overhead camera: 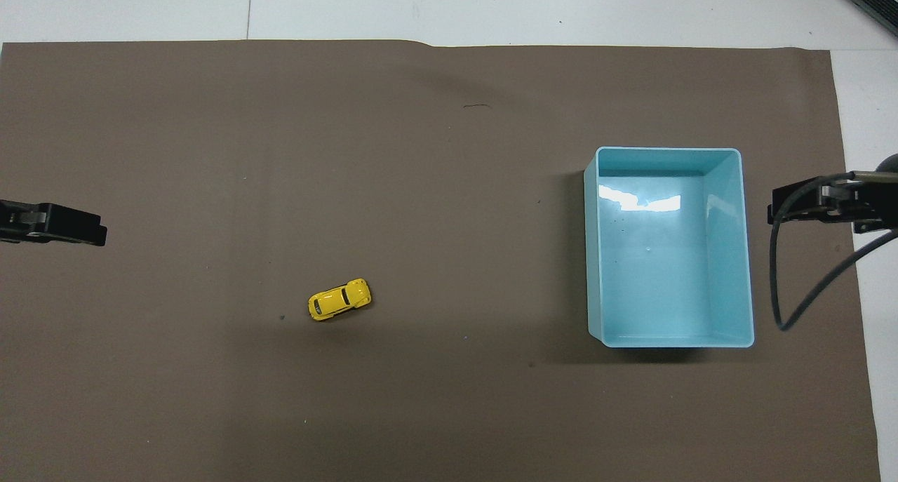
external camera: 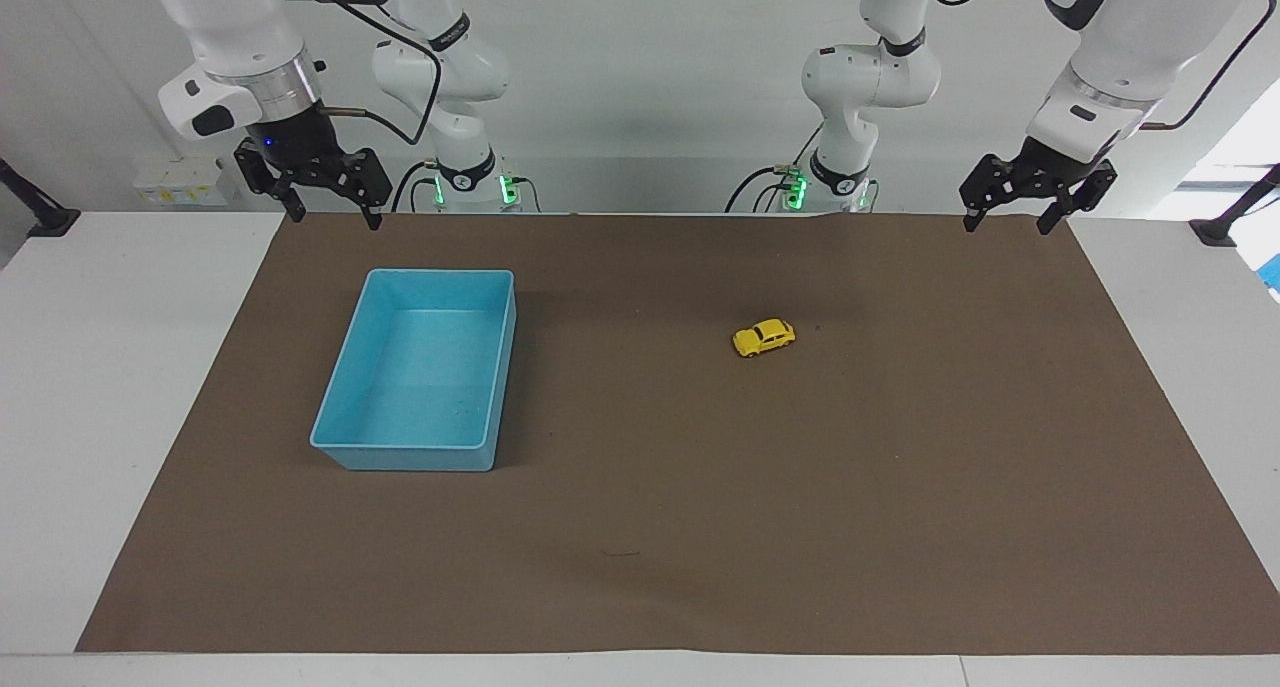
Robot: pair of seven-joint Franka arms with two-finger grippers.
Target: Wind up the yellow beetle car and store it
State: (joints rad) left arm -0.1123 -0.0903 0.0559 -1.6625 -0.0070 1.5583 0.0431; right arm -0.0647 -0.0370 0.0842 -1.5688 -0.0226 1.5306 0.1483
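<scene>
On the brown mat covering the table, the tiny yellow beetle car sits toward the left arm's end, apart from the empty light-blue plastic bin; left gripper and right gripper hang spread, holding nothing.

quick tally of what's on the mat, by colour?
Yellow: 1, the yellow beetle car
Blue: 1, the blue bin, nothing in it
Total: 2
</scene>
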